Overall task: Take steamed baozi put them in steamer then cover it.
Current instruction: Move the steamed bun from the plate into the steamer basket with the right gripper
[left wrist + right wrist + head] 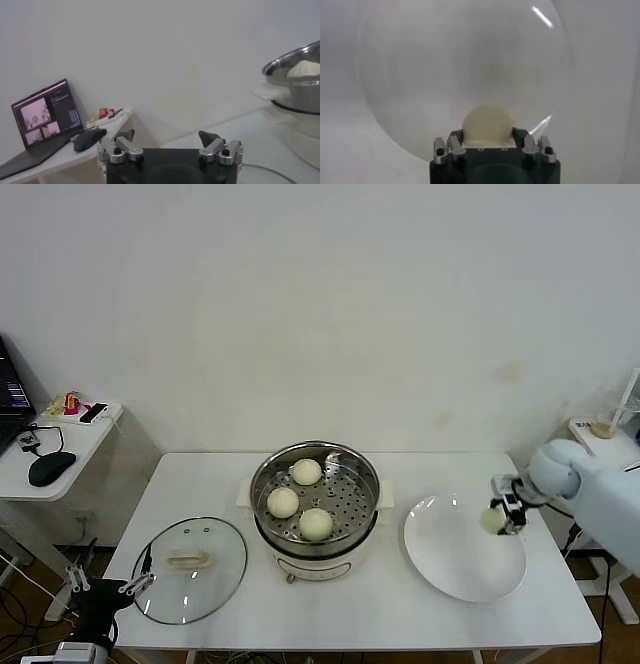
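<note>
The steamer [366,514] stands mid-table on its white base with three baozi on its perforated tray: one at the back [306,472], one on the left [283,502], one at the front [316,524]. My right gripper [500,517] is shut on the fourth baozi [492,520] over the right part of the white plate [455,559]. In the right wrist view that baozi [487,125] sits between the fingers, with the plate [445,65] behind. The glass cover [215,584] lies flat left of the steamer. My left gripper [105,582] is parked open beside the cover, empty in its wrist view [166,135].
A side table [60,439] at the left holds a laptop [45,112], a mouse [50,469] and small items. Another small table [600,434] stands at the right. The left wrist view shows the steamer's rim [295,67] with a baozi [306,69] inside.
</note>
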